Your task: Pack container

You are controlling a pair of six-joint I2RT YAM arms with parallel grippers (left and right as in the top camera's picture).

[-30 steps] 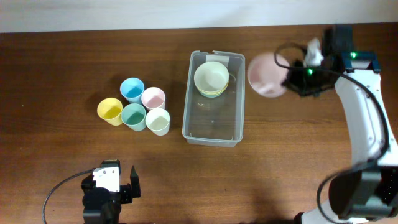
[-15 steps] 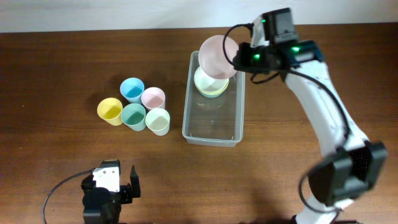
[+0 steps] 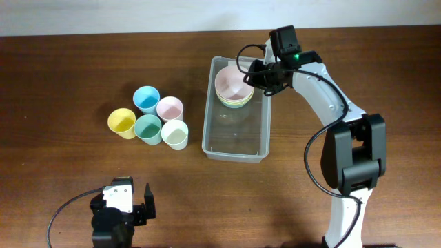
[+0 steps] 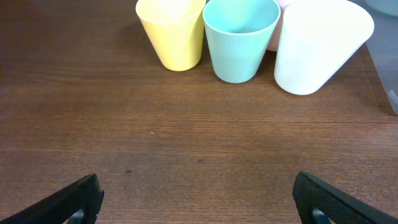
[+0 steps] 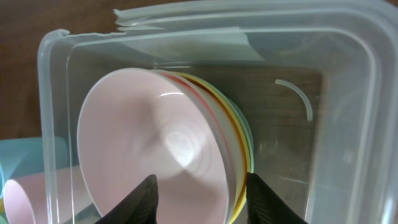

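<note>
Where overhead obscures, wrist view shows right claw (image 5: 202, 186) straddling pink bowl (image 5: 149, 134).

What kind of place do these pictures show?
Probably a robot test bench: a brown wooden table, a white cabled robot arm, and a clear rectangular plastic bin beside pastel plastic cups.

The right arm (image 3: 324, 96) has white links, black joints, a green light (image 3: 295, 56) and a black cable (image 3: 306, 160). The left tool (image 4: 199, 202) has black fingers (image 4: 78, 199), with a white block (image 3: 120, 195) behind them.

Pink bowl (image 3: 231, 83) now stacked in container (image 3: 236, 135); R end effector (image 5: 201, 194) opening.
</note>
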